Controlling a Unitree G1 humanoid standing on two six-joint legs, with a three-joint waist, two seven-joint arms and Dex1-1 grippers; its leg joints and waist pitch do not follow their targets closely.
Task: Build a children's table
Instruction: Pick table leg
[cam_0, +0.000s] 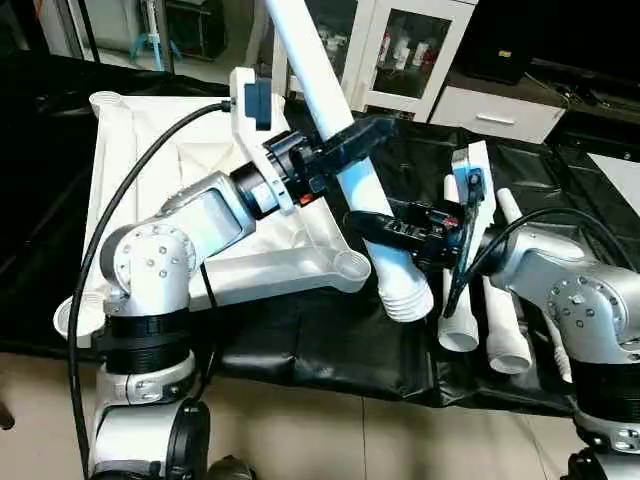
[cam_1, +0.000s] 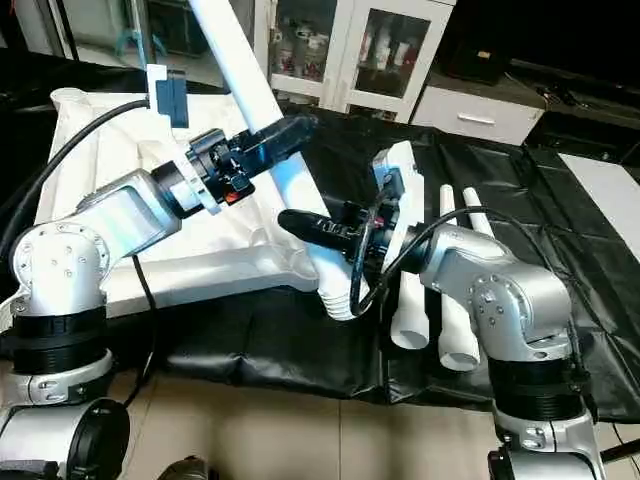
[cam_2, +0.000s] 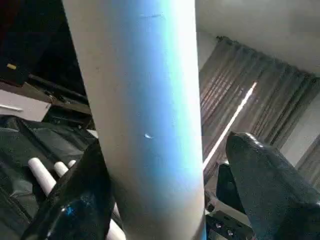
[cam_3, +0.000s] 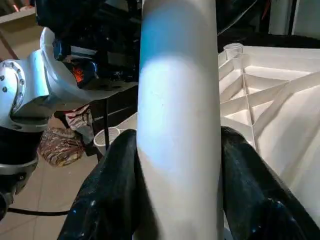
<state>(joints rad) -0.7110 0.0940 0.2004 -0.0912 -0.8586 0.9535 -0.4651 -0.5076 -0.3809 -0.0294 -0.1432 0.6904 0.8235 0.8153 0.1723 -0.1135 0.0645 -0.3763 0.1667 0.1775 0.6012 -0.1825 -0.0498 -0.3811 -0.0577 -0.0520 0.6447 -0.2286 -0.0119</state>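
Both silver forearms reach inward over the bench's front edge. The right claw (cam_0: 385, 228) grips the long white tapered plastic leg (cam_0: 335, 130); the left claw (cam_0: 352, 140) straddles it higher, one finger (cam_2: 270, 185) apart, beside the white ribbed tabletop (cam_0: 190, 170).

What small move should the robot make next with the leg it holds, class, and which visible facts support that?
Probably swing the leg's ribbed lower end over to the near corner socket of the table top. The right gripper clamps the leg low down and the left gripper straddles it higher up, one finger apparently off it; its end hangs just beside that empty socket, tilted.
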